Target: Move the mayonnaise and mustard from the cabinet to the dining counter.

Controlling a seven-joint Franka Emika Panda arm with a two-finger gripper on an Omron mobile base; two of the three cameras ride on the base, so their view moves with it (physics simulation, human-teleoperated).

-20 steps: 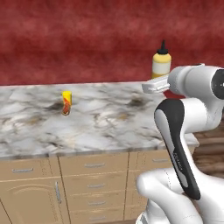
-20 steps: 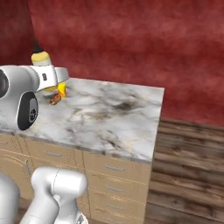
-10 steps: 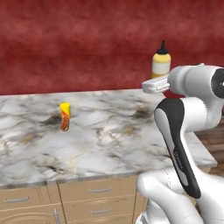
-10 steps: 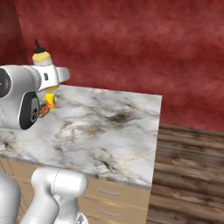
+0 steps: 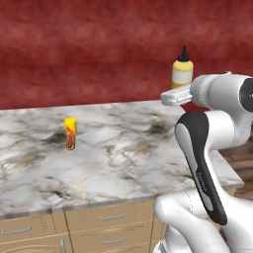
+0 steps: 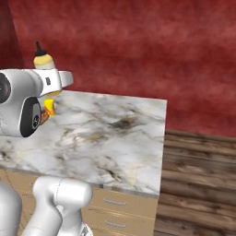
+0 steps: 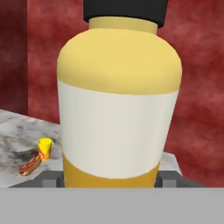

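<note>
The dining counter (image 5: 123, 163) looms nearer than before; jaws stay clamped on the mustard (image 7: 119, 98), held aloft.

The yellow squeeze mustard bottle (image 7: 119, 100) stands upright in the gripper (image 5: 179, 95); the marble dining counter (image 5: 123, 158) lies below; a small yellow cup and a hot dog are on it, well left.

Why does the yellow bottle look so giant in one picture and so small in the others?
In the hand view the mustard sits right against the camera, so it looks huge and soft-edged; in the left base view it is small and sharper, far from that camera.
</note>
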